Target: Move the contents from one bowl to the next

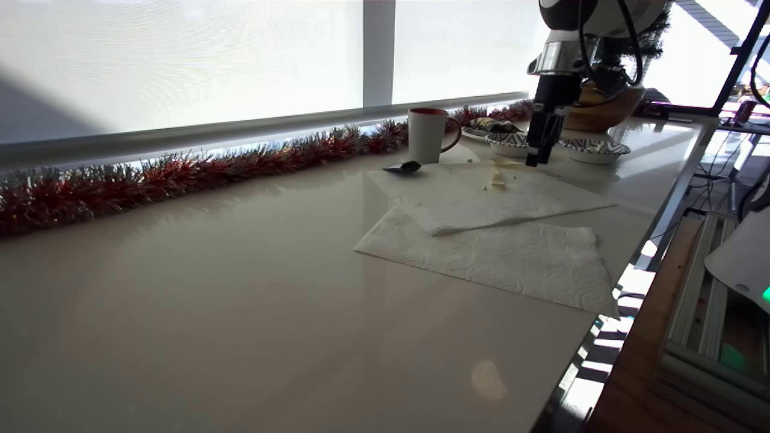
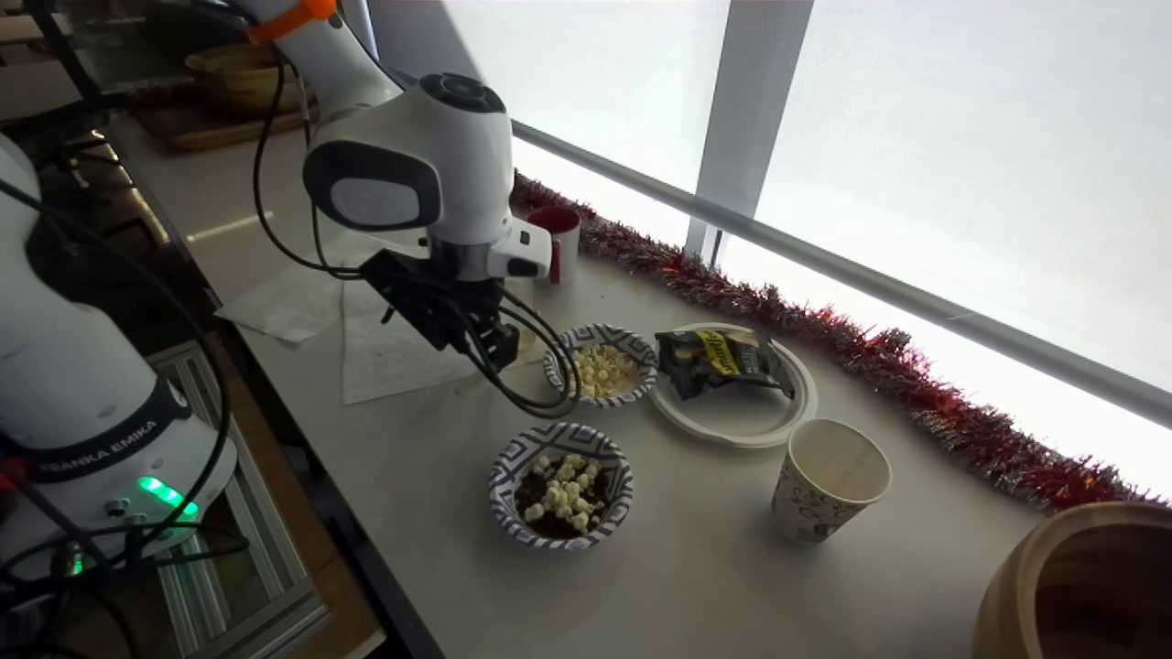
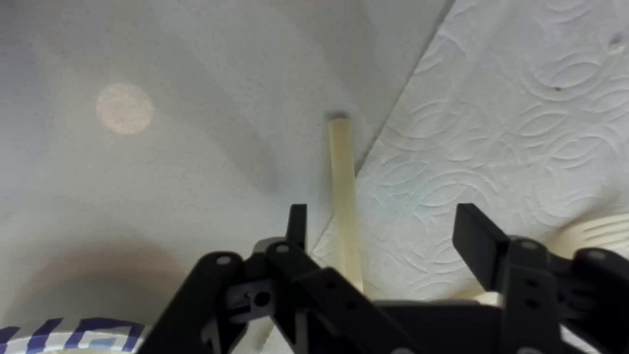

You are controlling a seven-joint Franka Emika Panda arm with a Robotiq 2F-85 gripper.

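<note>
A patterned paper bowl (image 2: 558, 437) holds popcorn (image 2: 566, 490) over a dark content. A second patterned bowl (image 2: 609, 335), closer to the window, holds pale popcorn (image 2: 600, 373). Both bowls also show in an exterior view, the window-side bowl (image 1: 508, 143) and the other bowl (image 1: 595, 150). My gripper (image 3: 379, 221) is open above the table, beside the bowls. A pale flat utensil handle (image 3: 344, 172) lies between and below its fingertips, partly over a paper towel. Its lower end is hidden by the gripper. A bowl rim (image 3: 93, 334) shows at the wrist view's lower left.
A pale fork (image 3: 602, 233) lies on paper towels (image 1: 505, 258). A red-and-white mug (image 1: 425, 137) and a dark scoop (image 1: 404, 167) stand near. A plate (image 2: 723, 426) with a black snack bag (image 2: 719, 361), a paper cup (image 2: 829, 480), a wooden bowl (image 2: 1016, 586) and tinsel (image 2: 879, 366) are around.
</note>
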